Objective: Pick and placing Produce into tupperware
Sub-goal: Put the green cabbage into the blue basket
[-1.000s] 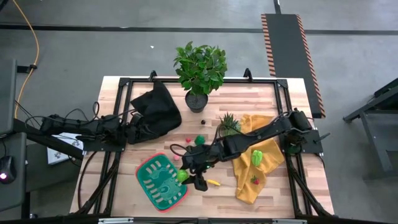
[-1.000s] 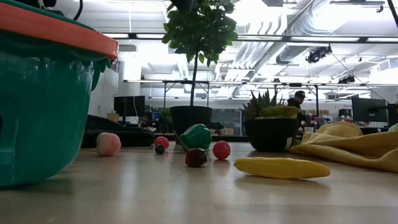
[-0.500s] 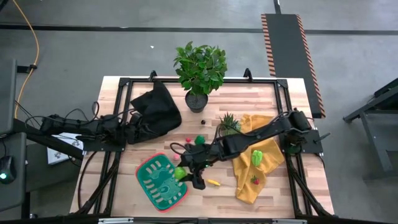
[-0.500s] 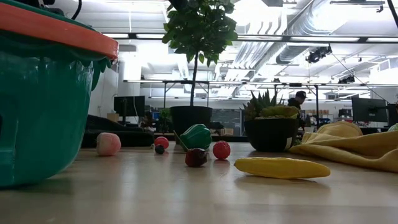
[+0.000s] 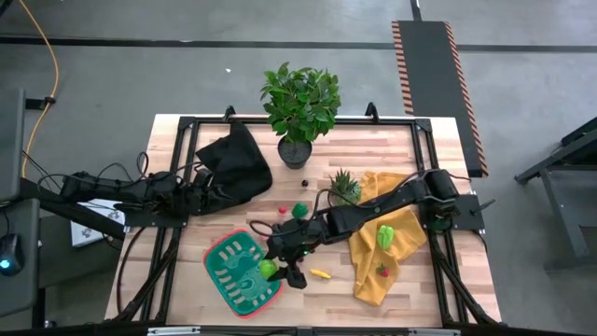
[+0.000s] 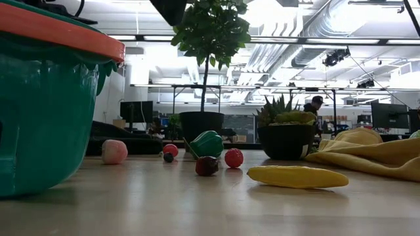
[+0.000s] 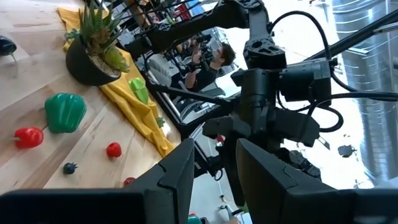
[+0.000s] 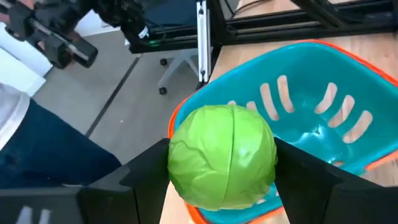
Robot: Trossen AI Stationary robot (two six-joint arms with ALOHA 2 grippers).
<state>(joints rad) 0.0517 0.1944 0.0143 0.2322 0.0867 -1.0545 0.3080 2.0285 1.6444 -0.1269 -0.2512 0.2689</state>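
Wooden table [image 5: 187,280] in workshop | right gripper [image 8: 222,169] is clamping green toy cabbage [image 8: 222,155] just above tupperware [image 8: 348,81] rim, basin lying directly beneath | left gripper [image 5: 207,194] is waiting by black cloth [image 5: 238,161], fingers slightly apart

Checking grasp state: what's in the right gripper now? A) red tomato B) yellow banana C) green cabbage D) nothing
C: in the right wrist view the right gripper is clamped on the green cabbage, above the tupperware.
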